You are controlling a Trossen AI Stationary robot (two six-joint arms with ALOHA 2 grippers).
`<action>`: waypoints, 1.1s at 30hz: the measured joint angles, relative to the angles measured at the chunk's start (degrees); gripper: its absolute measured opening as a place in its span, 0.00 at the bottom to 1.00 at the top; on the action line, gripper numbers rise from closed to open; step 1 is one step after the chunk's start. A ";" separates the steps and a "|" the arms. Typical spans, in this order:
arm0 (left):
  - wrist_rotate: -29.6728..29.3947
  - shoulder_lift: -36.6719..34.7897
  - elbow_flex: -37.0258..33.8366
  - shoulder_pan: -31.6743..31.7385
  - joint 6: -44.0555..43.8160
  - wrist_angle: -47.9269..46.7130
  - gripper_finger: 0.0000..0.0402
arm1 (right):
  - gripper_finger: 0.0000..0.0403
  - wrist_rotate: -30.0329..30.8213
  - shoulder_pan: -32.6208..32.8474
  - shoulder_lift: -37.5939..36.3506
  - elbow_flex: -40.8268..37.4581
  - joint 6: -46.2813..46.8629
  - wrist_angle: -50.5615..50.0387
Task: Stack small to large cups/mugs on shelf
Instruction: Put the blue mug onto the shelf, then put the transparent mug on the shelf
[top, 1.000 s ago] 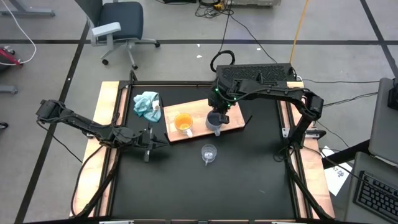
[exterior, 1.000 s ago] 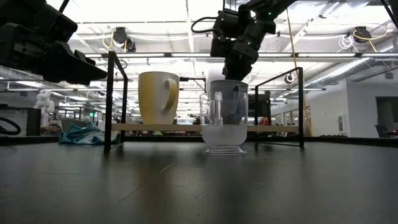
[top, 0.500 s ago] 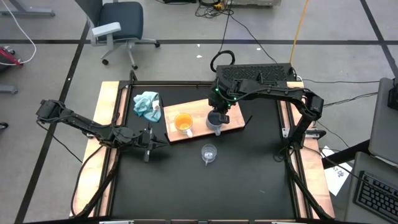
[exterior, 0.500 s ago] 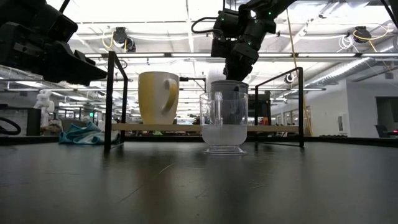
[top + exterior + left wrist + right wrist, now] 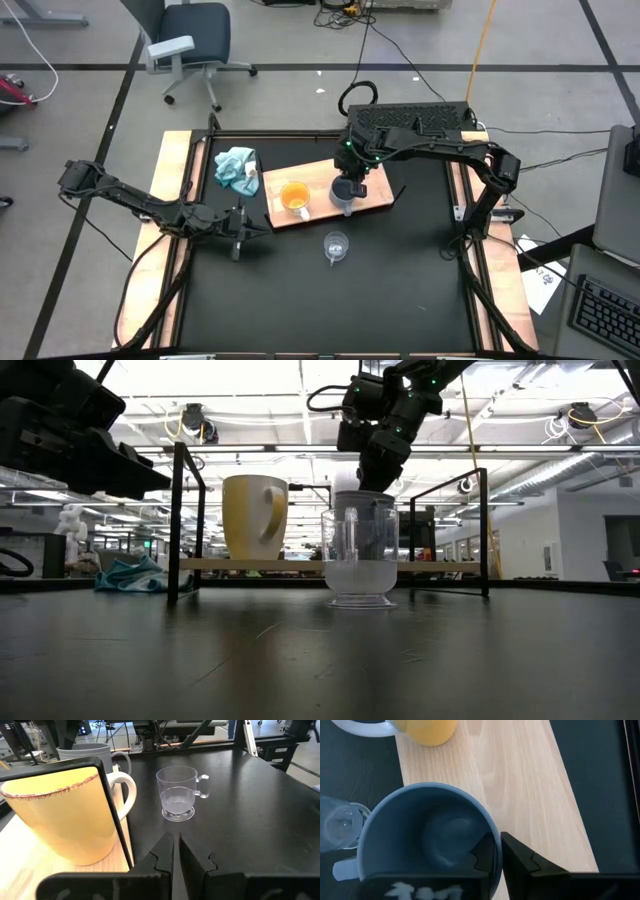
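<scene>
The orange mug (image 5: 294, 197) stands on the light-wood shelf (image 5: 318, 180). It also shows in the low view (image 5: 255, 515). The grey-blue mug (image 5: 346, 200) is at the shelf's near edge, to the orange mug's right, with my right gripper (image 5: 350, 184) shut on it from above. The clear glass cup (image 5: 335, 245) stands on the black table in front of the shelf. In the low view the glass cup (image 5: 360, 560) hides the grey-blue mug's base. My left gripper (image 5: 240, 232) is shut and empty, low at the table's left, pointing toward the cups. My right gripper holds the grey-blue mug by its rim (image 5: 496, 851), on the side away from the handle (image 5: 342, 870). One finger (image 5: 482, 857) is inside the mug and one finger (image 5: 522, 860) outside. The fingers point down. The mug is upright over the shelf (image 5: 520, 780); whether its base rests there is hidden.
A light-blue cloth (image 5: 236, 168) lies at the shelf's far left end. A black frame post (image 5: 112, 815) stands close in front of my left gripper. Pale wooden rails (image 5: 172, 190) run along the table's sides. Bare black table lies near of the glass cup.
</scene>
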 joint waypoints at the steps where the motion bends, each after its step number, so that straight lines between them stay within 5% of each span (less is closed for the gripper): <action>1: 0.17 0.00 0.00 0.00 -0.01 0.00 0.08 | 0.07 -0.03 0.00 0.00 0.00 -0.01 0.02; 23: 0.23 0.02 0.00 0.00 0.00 0.06 0.08 | 0.22 -0.33 0.16 0.00 -0.02 -0.26 2.52; 33: 0.25 0.02 0.00 0.00 0.02 1.72 0.08 | 0.27 -0.36 0.70 -7.61 -0.09 -0.10 3.55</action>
